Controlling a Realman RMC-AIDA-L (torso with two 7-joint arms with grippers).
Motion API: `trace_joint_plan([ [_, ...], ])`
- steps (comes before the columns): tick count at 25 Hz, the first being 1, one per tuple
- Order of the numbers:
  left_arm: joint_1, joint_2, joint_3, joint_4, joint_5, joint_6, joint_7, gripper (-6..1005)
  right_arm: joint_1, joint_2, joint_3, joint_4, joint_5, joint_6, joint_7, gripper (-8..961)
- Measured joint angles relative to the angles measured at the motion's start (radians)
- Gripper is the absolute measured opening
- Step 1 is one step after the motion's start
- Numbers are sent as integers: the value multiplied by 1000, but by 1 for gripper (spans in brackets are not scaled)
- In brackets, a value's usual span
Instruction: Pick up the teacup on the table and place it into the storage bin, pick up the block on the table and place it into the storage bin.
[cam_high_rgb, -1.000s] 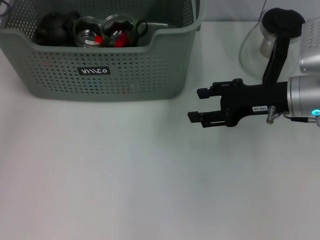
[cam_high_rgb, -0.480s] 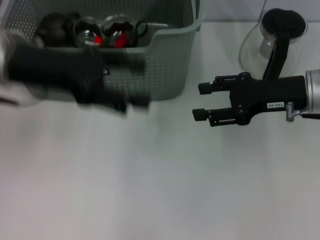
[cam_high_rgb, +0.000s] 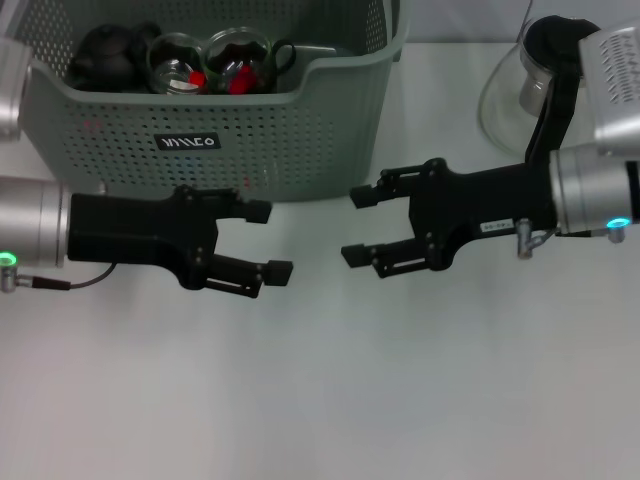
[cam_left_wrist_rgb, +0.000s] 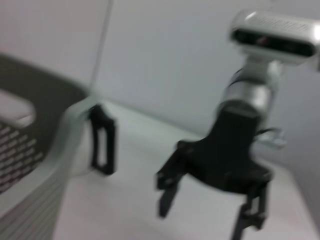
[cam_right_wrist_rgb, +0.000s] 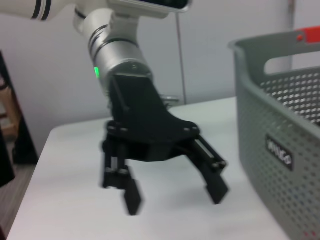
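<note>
The left gripper (cam_high_rgb: 268, 240) hovers spread wide and empty over the bench (cam_high_rgb: 320, 400), its tips aimed toward 3 o'clock. The storage bin (cam_high_rgb: 300, 150) lies just beyond it at about 12 o'clock, glass cups and a dark teapot already inside. Opposite, the right gripper (cam_high_rgb: 360, 225), equally wide and empty, aims toward 9 o'clock; no cup or block shows on the bench, so neither arm is nearer.

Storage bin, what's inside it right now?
The storage bin holds a dark teapot and two glass cups with red pieces inside; the front wall hides anything lower.
</note>
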Motion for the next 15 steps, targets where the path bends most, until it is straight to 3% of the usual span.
trace_joint_plan([
  [8, 44, 3, -13, 2, 27, -68, 28, 936, -2, 1, -54, -4, -1, 8, -19, 765],
  [15, 52, 22, -10, 5, 29, -65, 3, 936, -19, -12, -53, -4, -2, 4, -22, 768],
])
